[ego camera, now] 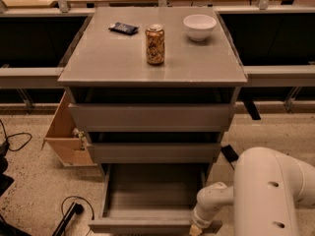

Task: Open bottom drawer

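The bottom drawer (147,193) of the grey cabinet (147,117) is pulled far out toward me, showing its plain grey empty inside; its flat front (140,225) lies at the lower edge of the view. My gripper (196,229) is at the right end of that front, at the very bottom edge, mostly cut off. My white arm (268,191) fills the lower right corner. The two taller drawer fronts above are shut or nearly shut.
On the cabinet top stand a drink can (154,44), a white bowl (199,26) and a dark packet (123,28). A light wooden box (66,132) stands on the floor at the cabinet's left. Black cables (69,215) lie on the floor lower left.
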{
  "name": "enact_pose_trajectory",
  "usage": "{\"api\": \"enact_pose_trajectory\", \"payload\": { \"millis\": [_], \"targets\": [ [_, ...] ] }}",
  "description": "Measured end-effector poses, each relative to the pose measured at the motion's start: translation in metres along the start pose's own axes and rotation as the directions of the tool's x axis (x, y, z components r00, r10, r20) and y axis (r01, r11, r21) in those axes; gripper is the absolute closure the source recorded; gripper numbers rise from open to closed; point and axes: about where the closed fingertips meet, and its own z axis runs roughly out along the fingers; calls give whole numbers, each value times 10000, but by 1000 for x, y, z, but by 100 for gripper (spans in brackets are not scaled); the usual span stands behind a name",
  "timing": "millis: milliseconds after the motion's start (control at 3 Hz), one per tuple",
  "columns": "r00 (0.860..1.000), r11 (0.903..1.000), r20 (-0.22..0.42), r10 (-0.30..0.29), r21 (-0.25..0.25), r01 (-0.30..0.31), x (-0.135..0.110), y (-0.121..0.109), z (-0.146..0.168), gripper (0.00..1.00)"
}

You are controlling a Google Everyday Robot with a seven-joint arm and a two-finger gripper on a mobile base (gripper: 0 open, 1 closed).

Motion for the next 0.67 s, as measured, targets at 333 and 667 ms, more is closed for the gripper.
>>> {"api": "enact_pose_trajectory", "payload": {
  "millis": [333, 667],
  "targets": [
    [10000, 10000, 0, 0, 0, 0, -1, -1, 0, 86],
    [9991, 9983, -181, 390, -429, -397, 23, 29, 2, 100]
  ]
}}
